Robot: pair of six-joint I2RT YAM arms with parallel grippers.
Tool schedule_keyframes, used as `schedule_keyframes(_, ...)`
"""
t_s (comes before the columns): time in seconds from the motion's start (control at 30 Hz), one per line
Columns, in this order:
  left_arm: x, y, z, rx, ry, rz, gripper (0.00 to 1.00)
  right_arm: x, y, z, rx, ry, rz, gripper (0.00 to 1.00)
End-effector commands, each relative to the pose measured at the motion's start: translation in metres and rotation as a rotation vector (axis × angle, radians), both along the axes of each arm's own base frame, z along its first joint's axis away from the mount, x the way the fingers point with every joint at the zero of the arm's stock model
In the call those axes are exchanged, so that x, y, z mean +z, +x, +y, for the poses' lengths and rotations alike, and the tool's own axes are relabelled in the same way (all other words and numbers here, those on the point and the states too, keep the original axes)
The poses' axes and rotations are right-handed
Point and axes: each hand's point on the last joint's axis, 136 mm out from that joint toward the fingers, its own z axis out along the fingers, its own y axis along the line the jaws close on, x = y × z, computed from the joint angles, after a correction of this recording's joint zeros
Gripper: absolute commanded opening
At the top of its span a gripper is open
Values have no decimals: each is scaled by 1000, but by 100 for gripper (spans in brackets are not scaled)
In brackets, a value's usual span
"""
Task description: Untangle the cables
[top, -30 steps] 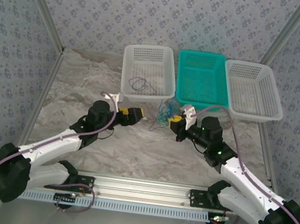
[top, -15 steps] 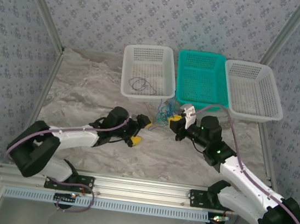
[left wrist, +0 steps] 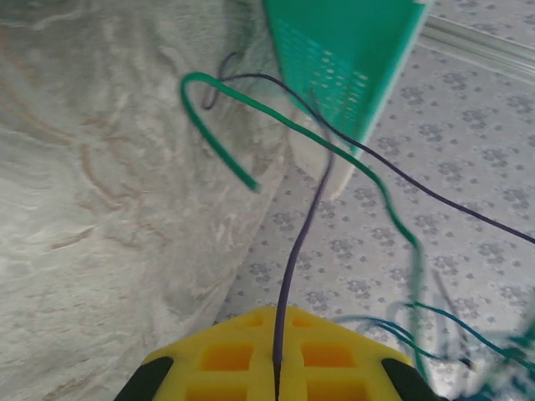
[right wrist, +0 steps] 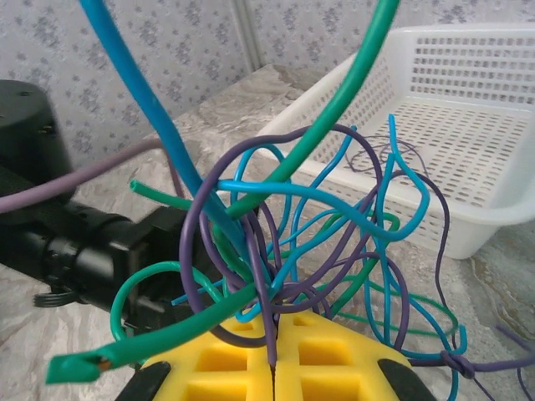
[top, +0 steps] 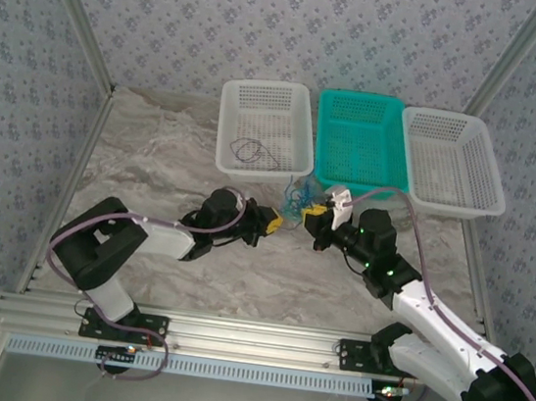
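The marble-patterned bench (top: 155,156) carries everything, and the two arms reach over it toward the middle: the left arm (top: 150,236) lies low and stretches to the right, and the right arm (top: 436,317) comes from the near right corner toward the left. At the far side three baskets stand side by side in a row: a white basket (top: 268,86) on the left, a teal basket (top: 361,97) in the middle and a second white basket (top: 449,116) on the right. Inside the left white one lies a single dark cable (top: 248,150), curled in a loop. The cables (top: 295,201) form a small wad of blue, green and purple strands between the two arm tips, just in front of the place where the left white basket meets the teal one. The left fingers (left wrist: 226,359) are pressed together and pinch one purple strand (left wrist: 290,263), which rises from the seam between them toward the teal basket; a green strand (left wrist: 219,134) bends free beside it. The right fingers (right wrist: 221,363) are also pressed together and pinch a strand at the bottom of the wad, whose loops rise directly above them
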Motion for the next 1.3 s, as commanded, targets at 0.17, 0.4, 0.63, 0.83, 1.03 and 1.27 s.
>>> schedule_keyframes(0.17, 118, 16, 76, 78, 236, -450, 0, -103, 0, -43, -367, 169, 399, 17)
schedule_keyframes(0.4, 139, 5, 62, -26, 353, -583, 0, -112, -19, -16, -258, -19, 518, 49)
schedule_keyframes(0.63, 136, 0, 66, -38, 441, -614, 0, -10, -35, 26, 51, 69, 15, 75)
schedule_keyframes(0.83, 116, -2, 67, -72, 503, -596, 0, -9, -29, 56, 177, 13, -88, 81)
schedule_keyframes(1.03, 94, -8, 72, -84, 556, -567, 0, -39, -18, 70, 174, 14, 30, 80)
schedule_keyframes(1.27, 100, -11, 71, -86, 556, -588, 0, -58, -31, 113, 317, 40, 57, 80)
